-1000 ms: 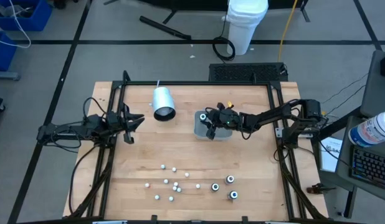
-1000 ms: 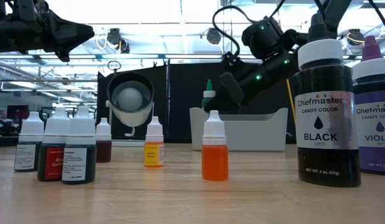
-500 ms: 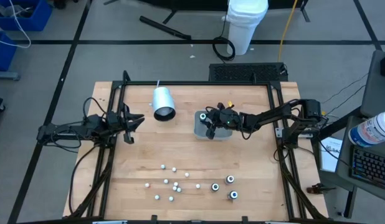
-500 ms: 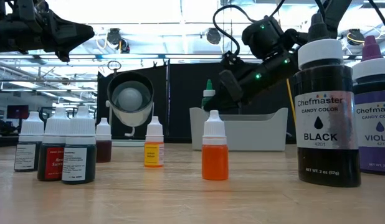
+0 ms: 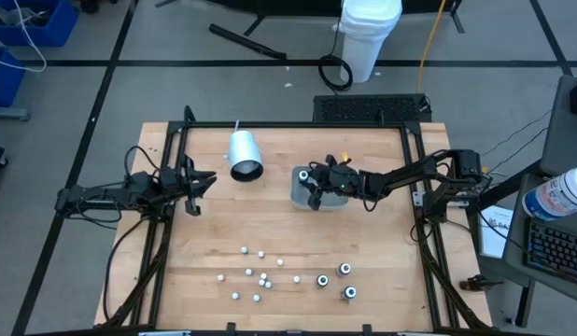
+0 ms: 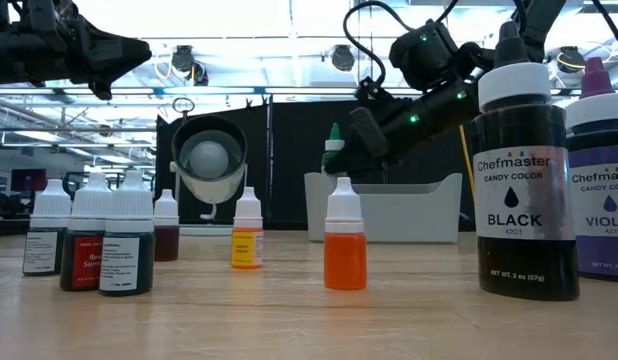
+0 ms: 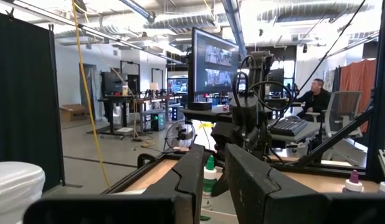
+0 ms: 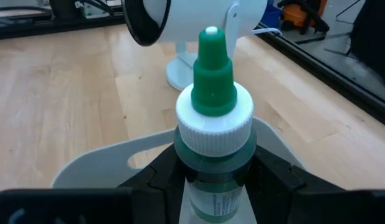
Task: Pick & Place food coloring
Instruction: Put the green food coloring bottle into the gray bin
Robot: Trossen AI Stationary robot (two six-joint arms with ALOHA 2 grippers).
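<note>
Right tool [image 8: 211,171]: clamped on the green-capped bottle [image 8: 212,118], upright, above the tray's [image 8: 118,158] left end, apparently so it goes in standing.

Left tool [image 5: 197,184]: waits at the surface's [image 5: 270,219] left edge, fingers close together, nothing between them.

Remaining bottles [image 5: 335,278]: upright near the front edge, awaiting pickup.

Cup [image 5: 243,155]: on its side, behind the tray.

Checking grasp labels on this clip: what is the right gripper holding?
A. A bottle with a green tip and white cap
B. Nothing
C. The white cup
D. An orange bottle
A: in the right wrist view the right gripper is clamped on the green-tipped bottle, above the tray.
</note>
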